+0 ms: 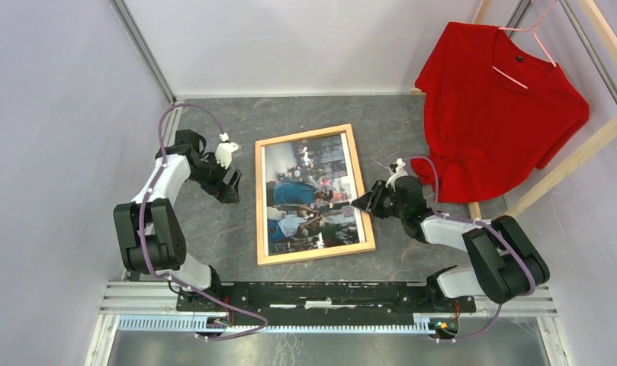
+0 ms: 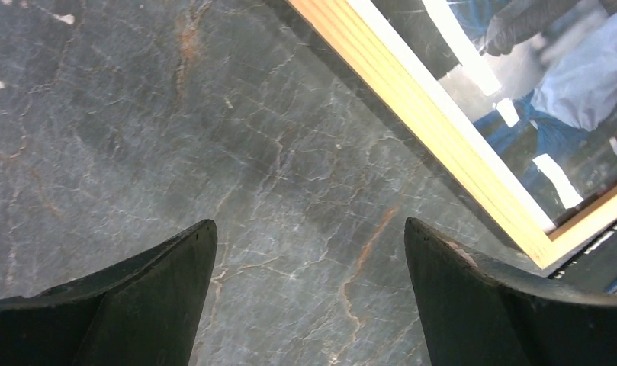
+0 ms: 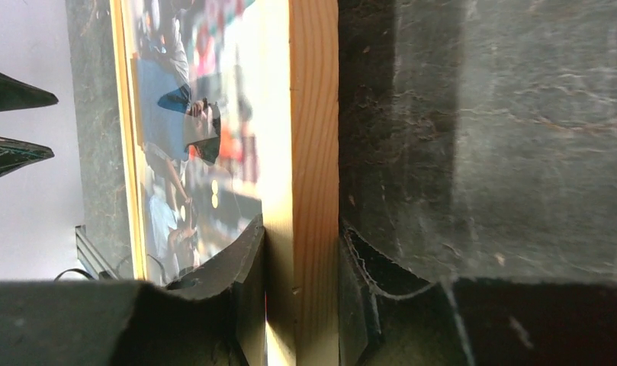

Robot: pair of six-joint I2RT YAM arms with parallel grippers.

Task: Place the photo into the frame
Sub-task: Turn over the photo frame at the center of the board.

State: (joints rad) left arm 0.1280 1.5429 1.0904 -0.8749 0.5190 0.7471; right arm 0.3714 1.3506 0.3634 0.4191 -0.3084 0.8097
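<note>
Currently, my right gripper point(image 3: 301, 236) clamps the three-o'clock rail of the frame point(image 1: 313, 255), photo point(image 1: 313, 194) inside; my left gripper point(image 2: 306, 223) gapes wide, empty, at nine o'clock.

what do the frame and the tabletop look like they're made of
The frame: light, unpainted-looking wood, going by the grain lines along its rail. The tabletop: dark grey with pale and rusty veins like marble, possibly only a printed stone-look surface.

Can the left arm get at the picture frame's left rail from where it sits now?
Probably yes. The left gripper is open beside that rail of the frame, with only bare table between them. The right gripper clamps the opposite rail.
</note>
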